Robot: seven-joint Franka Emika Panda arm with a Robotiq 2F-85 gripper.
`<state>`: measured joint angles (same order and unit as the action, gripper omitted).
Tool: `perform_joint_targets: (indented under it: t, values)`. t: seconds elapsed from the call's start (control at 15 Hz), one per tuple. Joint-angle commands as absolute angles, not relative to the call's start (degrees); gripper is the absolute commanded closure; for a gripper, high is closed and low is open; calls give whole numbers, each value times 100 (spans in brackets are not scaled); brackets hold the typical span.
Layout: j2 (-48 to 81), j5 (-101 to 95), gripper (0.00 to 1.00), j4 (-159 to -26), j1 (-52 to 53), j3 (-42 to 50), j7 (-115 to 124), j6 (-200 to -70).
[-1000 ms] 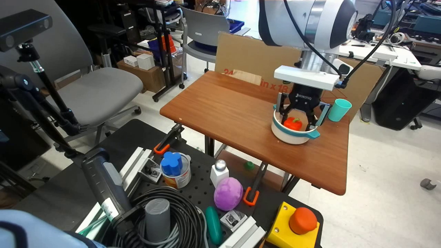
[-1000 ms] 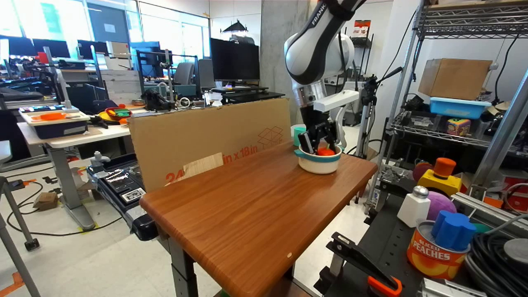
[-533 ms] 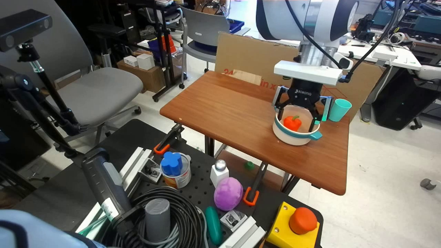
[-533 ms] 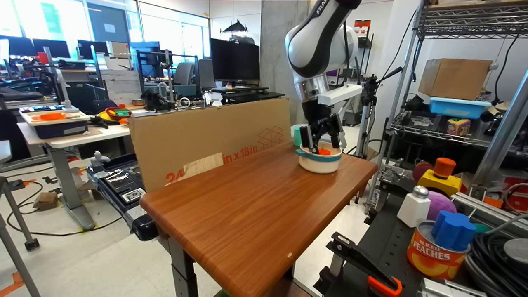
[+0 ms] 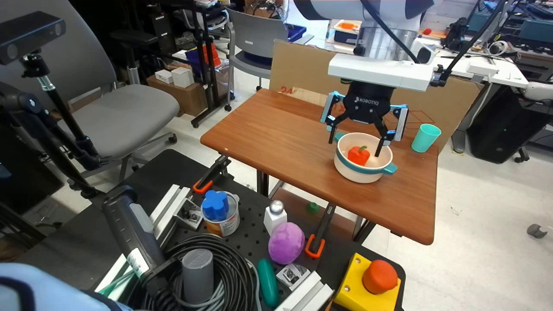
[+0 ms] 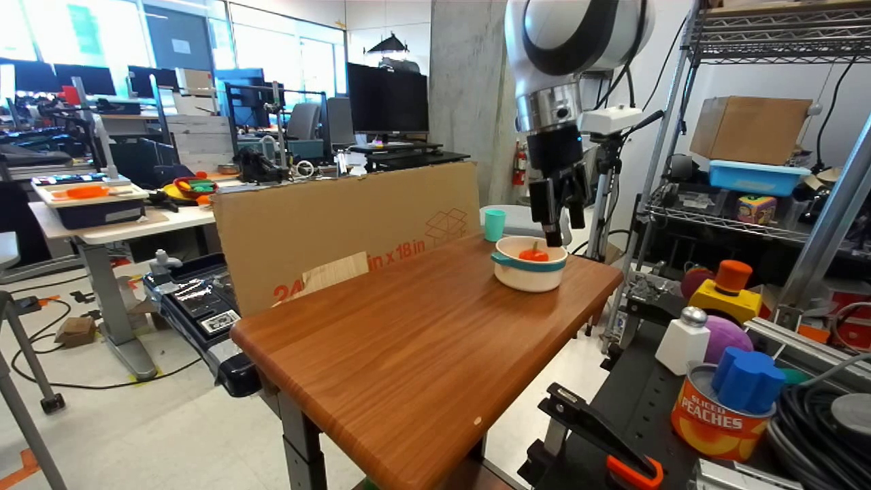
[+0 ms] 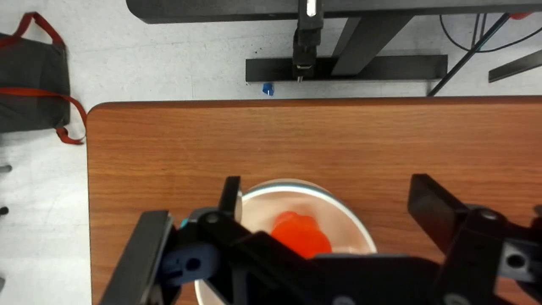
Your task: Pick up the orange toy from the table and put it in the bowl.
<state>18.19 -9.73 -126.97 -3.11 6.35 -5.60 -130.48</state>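
The orange toy (image 5: 357, 157) is a small red-orange pepper shape with a green stem. It lies inside the bowl (image 5: 359, 176), a white round bowl with a teal rim and handles, near the table's (image 5: 276, 138) right end. Both exterior views show the toy (image 6: 533, 256) inside the bowl (image 6: 528, 279). My gripper (image 5: 355, 147) is open and empty above the bowl, its fingers wide apart and clear of the toy. In an exterior view the gripper (image 6: 566, 232) hangs over the bowl's side. In the wrist view my gripper (image 7: 325, 186) partly hides the bowl (image 7: 296, 189) and the toy (image 7: 301, 238).
A teal cup (image 5: 426, 138) stands behind the bowl near the table's end. A cardboard sheet (image 6: 354, 224) stands along the table's back edge. A black cart (image 5: 250, 242) with a can, a purple ball and clamps stands beside the table.
My gripper has risen out of the bowl and its fingers have spread wider. The toy stays in the bowl. The bowl has shifted slightly with the toy in it.
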Motion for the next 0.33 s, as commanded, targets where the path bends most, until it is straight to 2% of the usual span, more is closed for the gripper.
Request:
perform_joint_targets:
  t: [0.0,0.07,0.13,0.27]
  values:
    - [417,-509,0,-13896,-582,414,-1371,-13665]
    - [204,-135,0,-13963,-653,377,-1719,-13603]
    - [869,-578,0,-13461,-464,475,-1114,-13400]
    - [594,-528,0,-13599,-481,481,-1174,-13372]
